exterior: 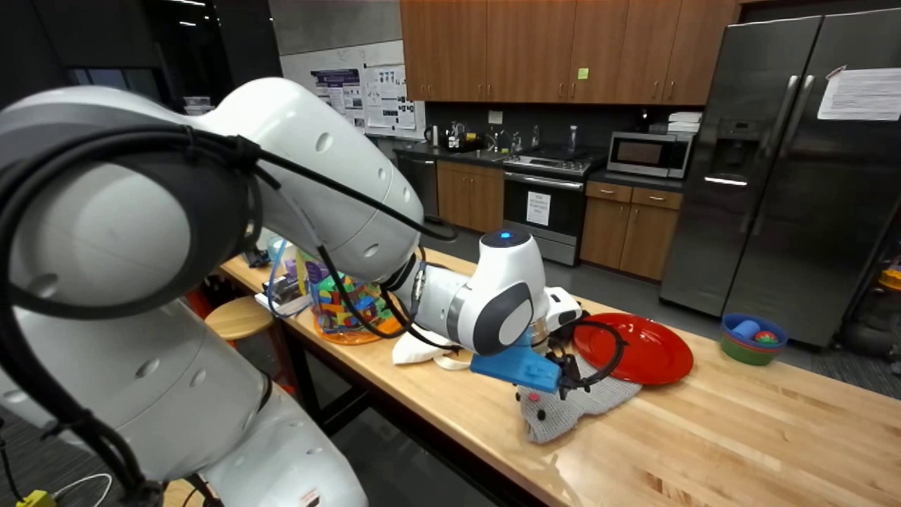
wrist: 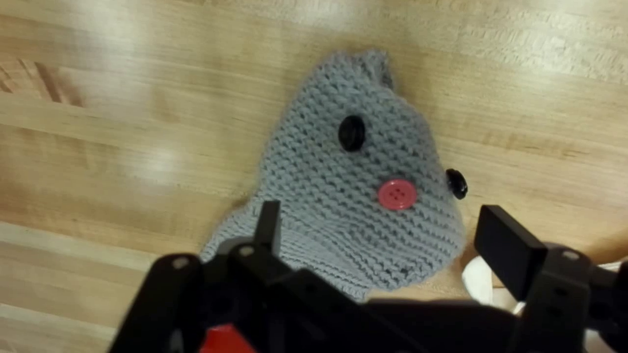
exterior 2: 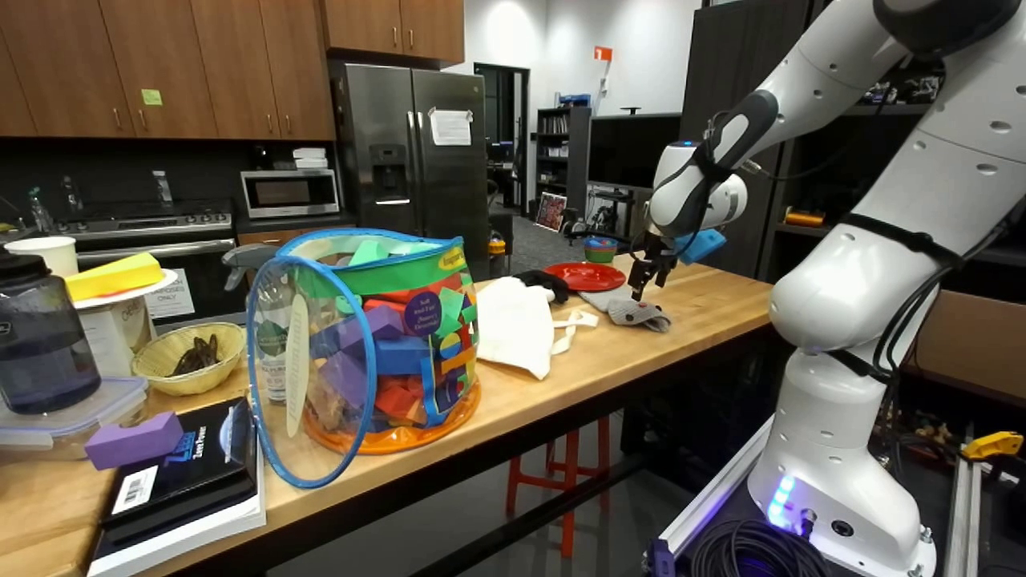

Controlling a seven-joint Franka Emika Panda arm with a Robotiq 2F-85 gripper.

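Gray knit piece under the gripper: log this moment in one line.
gripper: open, holding nothing | below: gray knit piece on wooden table, pink button up | beside it: red plate

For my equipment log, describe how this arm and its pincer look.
The Franka Panda arm is glossy white with rounded segments and dark grey panels. Black cables are strapped along it. A blue light marks the wrist; bluish lights glow on the base. The Robotiq pincer is black with two blocky fingers, and a blue attachment sits beside it.
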